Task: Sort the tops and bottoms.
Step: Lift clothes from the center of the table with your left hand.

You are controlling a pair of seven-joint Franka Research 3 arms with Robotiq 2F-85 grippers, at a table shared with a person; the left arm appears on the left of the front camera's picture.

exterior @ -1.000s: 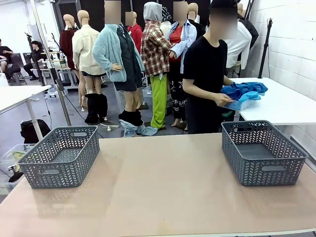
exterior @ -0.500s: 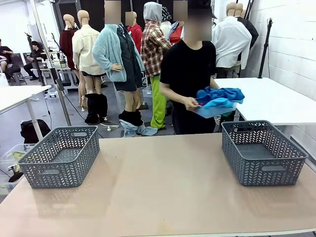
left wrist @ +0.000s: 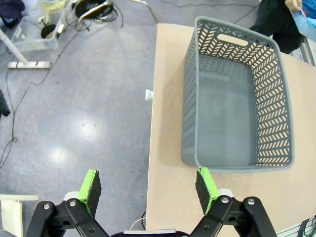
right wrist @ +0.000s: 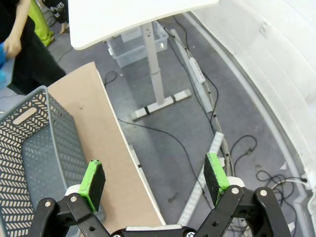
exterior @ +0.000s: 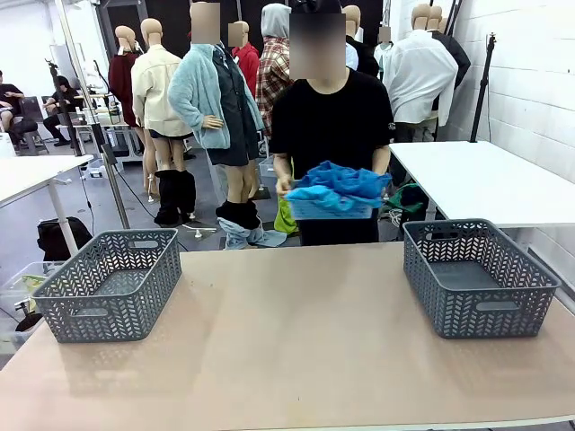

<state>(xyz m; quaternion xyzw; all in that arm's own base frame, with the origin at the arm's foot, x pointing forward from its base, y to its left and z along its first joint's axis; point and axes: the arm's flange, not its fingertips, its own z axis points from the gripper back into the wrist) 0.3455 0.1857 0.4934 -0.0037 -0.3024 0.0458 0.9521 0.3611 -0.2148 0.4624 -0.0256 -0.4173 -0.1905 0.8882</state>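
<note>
Both of your hands are open and hold nothing. The left hand [left wrist: 148,190] hangs above the bench's [exterior: 296,341] left edge, just short of the left basket [exterior: 112,283]. The right hand [right wrist: 154,177] hangs past the bench's right edge, over the floor, with the right basket [right wrist: 29,148] to one side. Both baskets look bare inside.

The tops [exterior: 337,184] are not on the bench yet. The person [exterior: 331,117] stands at the middle of the far edge and holds them with both hands at waist height, as 1 crumpled bright blue heap on what looks like a pale blue tray [exterior: 328,209]. How many garments are in it, and whether any are bottoms, you cannot tell from here.

Expect soft, light, limp cloth with no stiffness at all. It should drape and trail from whatever point you pinch, and the pieces may cling to or tangle with one another, so 1 lift could drag a 2nd garment along. It is not fragile, and the green pads should hold the weave without slipping.

Take a raised fold or ridge near the top of the heap, closing on bunched fabric, not on a flat single layer. Lift high enough for the hanging tail to clear a basket rim.
</note>
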